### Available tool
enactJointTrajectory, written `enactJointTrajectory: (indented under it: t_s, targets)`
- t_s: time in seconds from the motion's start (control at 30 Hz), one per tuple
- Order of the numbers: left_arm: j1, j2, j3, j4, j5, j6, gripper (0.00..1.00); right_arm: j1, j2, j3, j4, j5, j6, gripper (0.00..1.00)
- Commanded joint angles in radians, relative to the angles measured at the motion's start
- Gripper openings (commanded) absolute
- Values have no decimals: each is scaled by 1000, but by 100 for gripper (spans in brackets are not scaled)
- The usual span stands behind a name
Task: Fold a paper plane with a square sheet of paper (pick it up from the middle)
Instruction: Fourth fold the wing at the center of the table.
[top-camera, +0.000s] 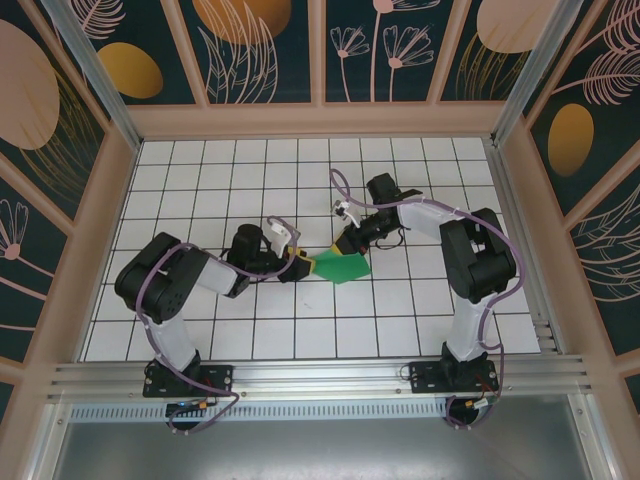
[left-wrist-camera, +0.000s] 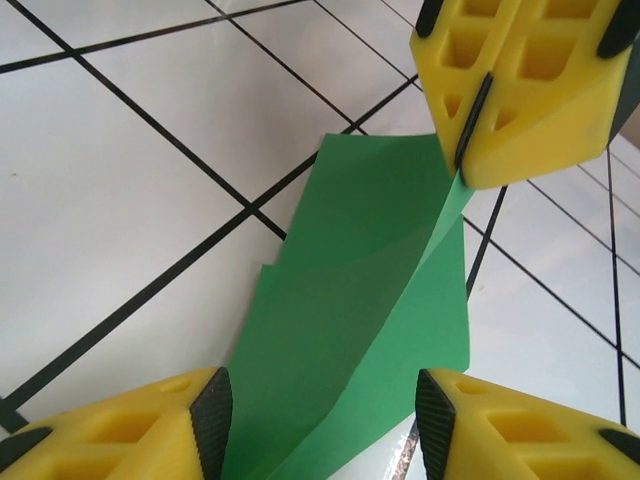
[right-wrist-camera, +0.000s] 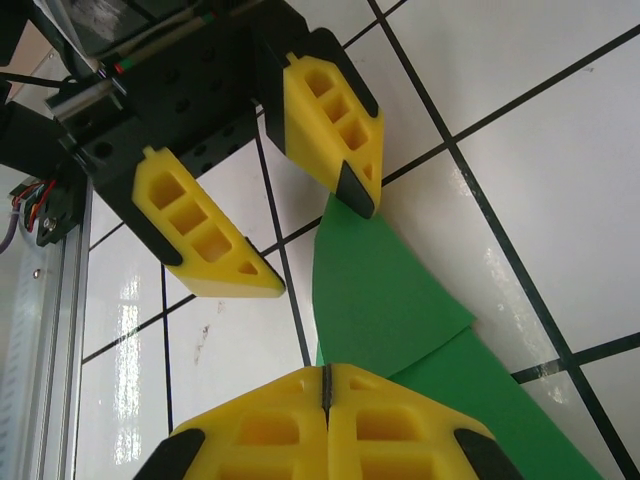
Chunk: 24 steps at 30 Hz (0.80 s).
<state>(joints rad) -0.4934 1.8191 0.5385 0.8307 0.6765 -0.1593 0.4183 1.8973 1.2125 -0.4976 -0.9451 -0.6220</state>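
Left claw (left-wrist-camera: 323, 425) spread, right claw (right-wrist-camera: 326, 390) clamped

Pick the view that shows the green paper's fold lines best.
Left wrist: the green paper lies close up, its layered flaps and creases distinct, its middle fold pinched in the right gripper. Right wrist shows two overlapping layers; top external shows a small green shape.

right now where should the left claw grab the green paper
Likely the near end of the green paper, where the left claw sits open; come low from the left. The right claw pinches the middle fold up, bowing the sheet off the table.
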Motion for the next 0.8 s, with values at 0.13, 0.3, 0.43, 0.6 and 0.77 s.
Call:
enactJointTrajectory:
  t_s: [0.13,0.3,0.43,0.6,0.77]
  targets:
    - [-31,79,72,45,51,95,47,-6,24,20,-18,-54,-18,5]
    - [-39,97,82,44,68,115,42,-5,34,26,-27,-54,-29,4]
    - [-40,98,86,40,81,123,32,-5,42,38,-36,-47,-33,5]
    - [-40,106,89,30,88,125,22,-7,43,43,-32,-37,-28,5]
    - [-40,112,90,30,74,93,15,-10,21,50,0,-12,22,13]
